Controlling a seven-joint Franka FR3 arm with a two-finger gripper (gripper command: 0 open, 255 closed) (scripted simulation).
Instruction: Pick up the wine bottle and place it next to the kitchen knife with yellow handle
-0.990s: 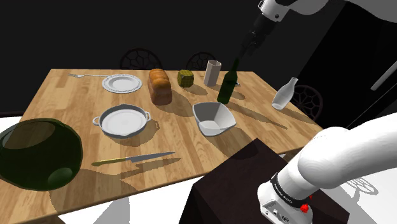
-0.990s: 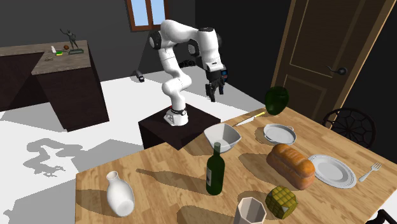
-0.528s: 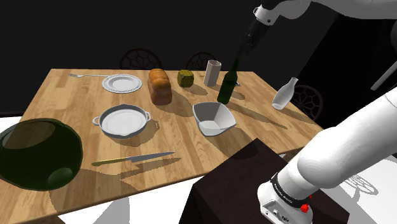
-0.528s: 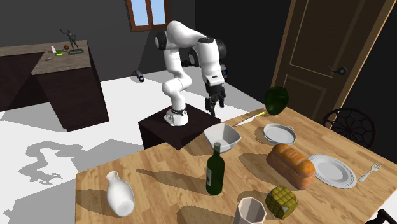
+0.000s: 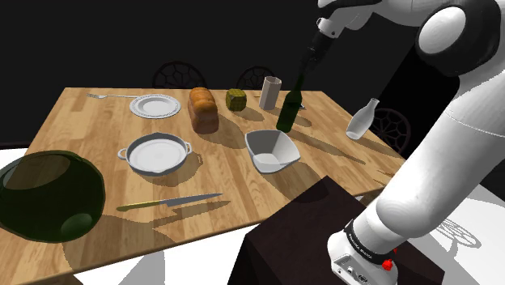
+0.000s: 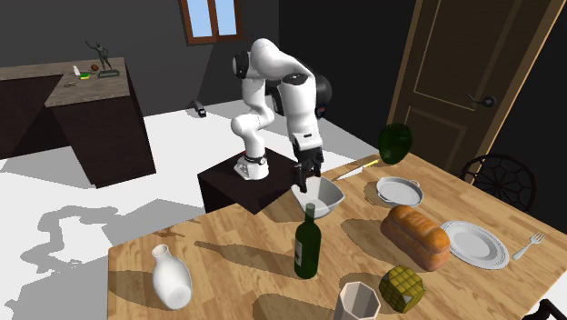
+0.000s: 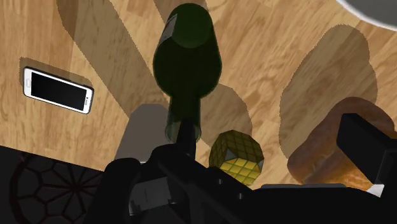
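Your gripper [image 5: 311,58] hangs in the air just above the neck of the dark green wine bottle [image 5: 289,109], its black fingers standing apart and clasping nothing. The bottle stands upright on the wooden table [image 5: 89,133], towards the far edge in the shoulder view, just beside a pale cup [image 5: 269,92] and near a white bowl [image 5: 272,151]. The knife with the yellow handle [image 5: 170,201] lies flat by the near edge, well apart from the bottle, with the bowl between them. In the wrist view you look down the bottle from above, a phone [image 7: 58,90] lying on the wood to one side.
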